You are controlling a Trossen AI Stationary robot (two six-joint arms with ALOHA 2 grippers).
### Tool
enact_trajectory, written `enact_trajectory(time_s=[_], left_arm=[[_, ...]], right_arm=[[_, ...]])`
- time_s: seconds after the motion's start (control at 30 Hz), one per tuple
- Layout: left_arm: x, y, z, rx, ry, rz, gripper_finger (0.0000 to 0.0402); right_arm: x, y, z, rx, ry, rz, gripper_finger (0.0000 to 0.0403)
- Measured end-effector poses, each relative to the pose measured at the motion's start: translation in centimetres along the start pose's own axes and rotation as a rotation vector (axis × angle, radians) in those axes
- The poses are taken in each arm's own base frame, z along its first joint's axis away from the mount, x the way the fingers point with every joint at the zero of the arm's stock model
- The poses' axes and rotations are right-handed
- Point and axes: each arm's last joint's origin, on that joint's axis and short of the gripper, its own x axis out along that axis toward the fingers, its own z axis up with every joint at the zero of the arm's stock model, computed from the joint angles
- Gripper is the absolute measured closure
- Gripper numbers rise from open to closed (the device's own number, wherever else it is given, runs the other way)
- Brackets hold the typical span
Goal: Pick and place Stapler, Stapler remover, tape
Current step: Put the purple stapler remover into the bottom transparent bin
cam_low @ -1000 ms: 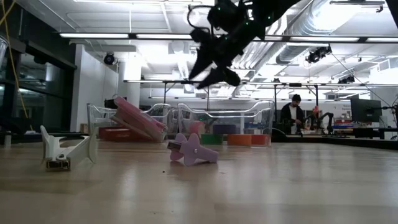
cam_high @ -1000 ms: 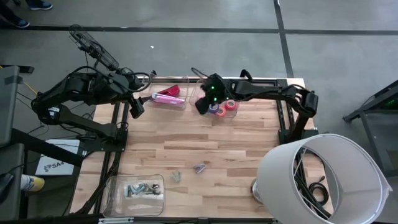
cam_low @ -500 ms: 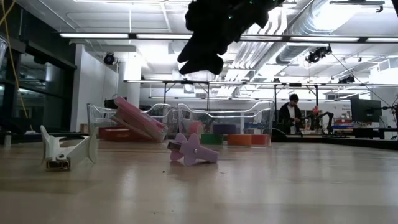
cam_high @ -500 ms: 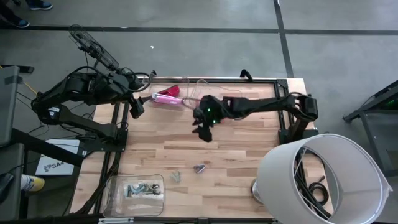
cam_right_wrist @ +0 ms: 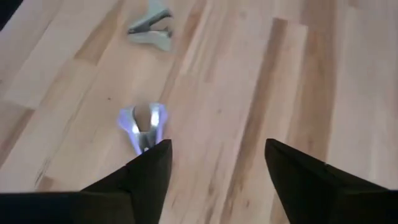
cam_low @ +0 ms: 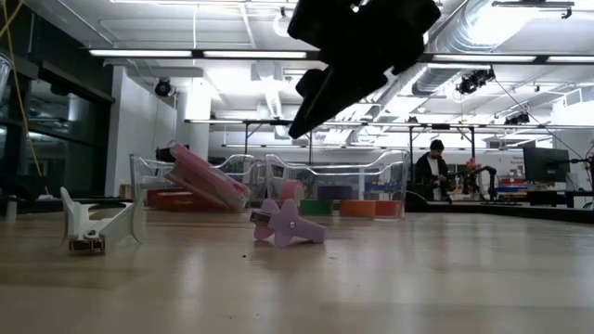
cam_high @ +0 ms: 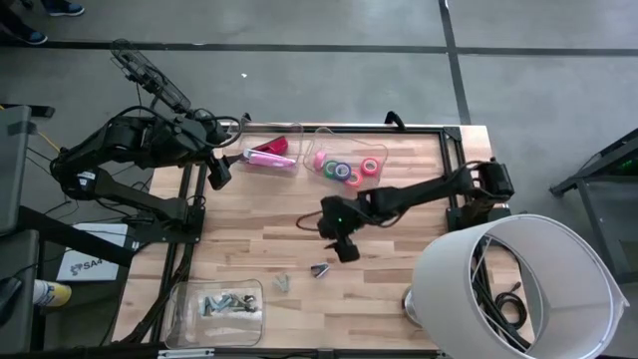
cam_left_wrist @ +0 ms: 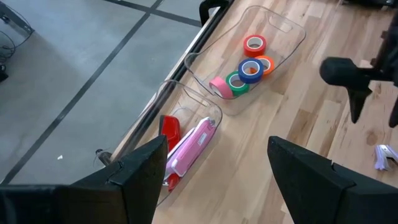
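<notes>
Purple staple remover (cam_right_wrist: 143, 126), judged light and stiff, is best taken across its narrow waist by the right pincer (cam_right_wrist: 214, 163), seen open and empty above the surface (cam_right_wrist: 261, 74)

Both arms matte black, jointed, with exposed black cabling. Right arm (cam_high: 419, 194) shows a green indicator light. Left arm (cam_high: 130, 145) carries looped cables.

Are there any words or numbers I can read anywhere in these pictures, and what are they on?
"SA": the only letters that show, on a white sheet on the floor beside the table's left edge, high view; the rest is hidden behind the frame.
Pink stapler: no readable print.
Tape rolls: no readable print.
Screens in the room behind, low view: too small and blurred to read.
</notes>
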Motion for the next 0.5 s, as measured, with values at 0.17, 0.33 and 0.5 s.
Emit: enact_trajectory(time_s=[0.17,0.33,0.5], left_arm=[[0.0,0.0,0.0,0.000,-0.001,0.000,0.0128],[0.0,0.0,0.0,0.000,0.000,0.000,0.0128],[0.0,0.0,0.0,0.000,0.000,0.000,0.0128]], right_arm=[[1.2,2.1,-1.1,-0.140,-0.014,0.015,0.0126],[2.2,4.0,-2.2,-0.229,-0.069,0.003,0.0119],[2.8,4.9,-3.2,-0.241,-0.120,-0.012,0.0119]])
